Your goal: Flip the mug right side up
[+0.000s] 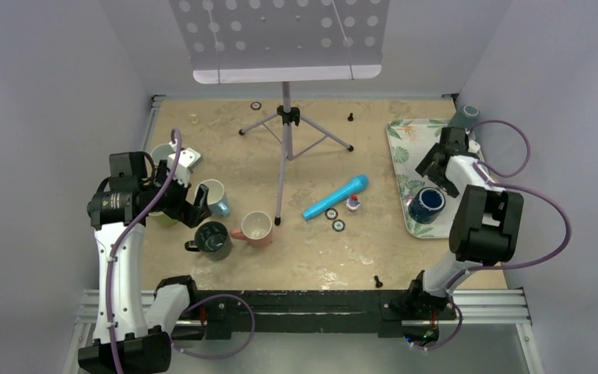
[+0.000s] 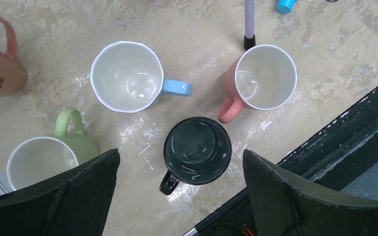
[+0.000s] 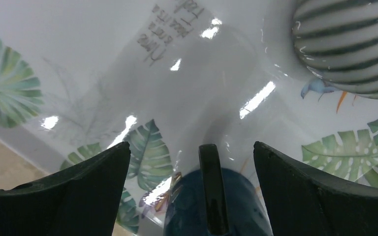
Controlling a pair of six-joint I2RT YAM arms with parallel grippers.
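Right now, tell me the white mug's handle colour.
Its handle is light blue; clearest in left wrist view.

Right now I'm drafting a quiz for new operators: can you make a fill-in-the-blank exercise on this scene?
1. The white mug has a ___ handle.
2. The dark blue mug sits on a leaf-printed ___.
3. The glossy mug seen between the fingers of the left pincer is coloured ___.
4. The right pincer is ___, gripping nothing.
Missing words: blue; tray; black; open.

A dark blue mug (image 1: 427,204) sits on the leaf-patterned tray (image 1: 407,146).
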